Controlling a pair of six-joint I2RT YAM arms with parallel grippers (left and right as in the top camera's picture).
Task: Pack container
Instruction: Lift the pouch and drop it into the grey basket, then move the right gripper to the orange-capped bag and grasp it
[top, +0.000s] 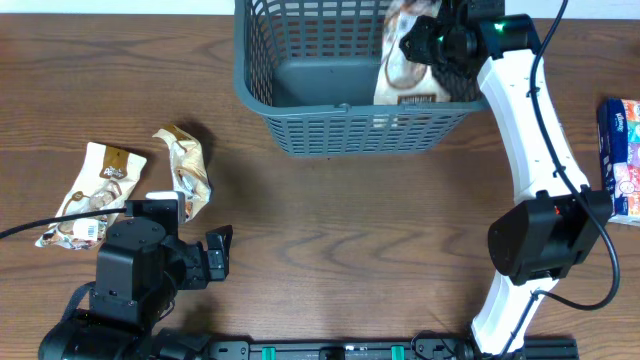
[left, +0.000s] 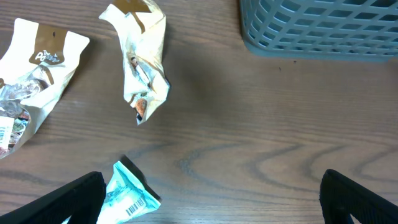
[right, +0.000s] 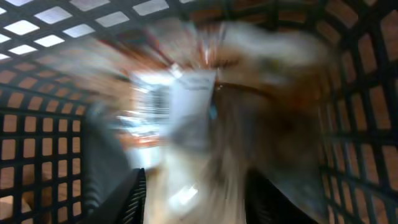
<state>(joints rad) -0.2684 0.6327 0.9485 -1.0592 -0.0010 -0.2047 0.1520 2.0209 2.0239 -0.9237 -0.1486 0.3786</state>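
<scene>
The left gripper (left: 212, 186) hovers well above the table (top: 330, 220), spread wide with nothing between its fingers and a teal packet (left: 127, 196) beside one of them. The basket (top: 340, 130) stands at the table's far edge, well apart from it. The right gripper (top: 435, 40) hangs inside the basket's right end, just above a snack packet (top: 405, 80) leaning on the wall. Blur hides whether it pinches the packet.

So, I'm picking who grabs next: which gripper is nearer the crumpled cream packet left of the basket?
Left. The left gripper is just short of the crumpled packet; the right gripper is far off, inside the basket.
</scene>
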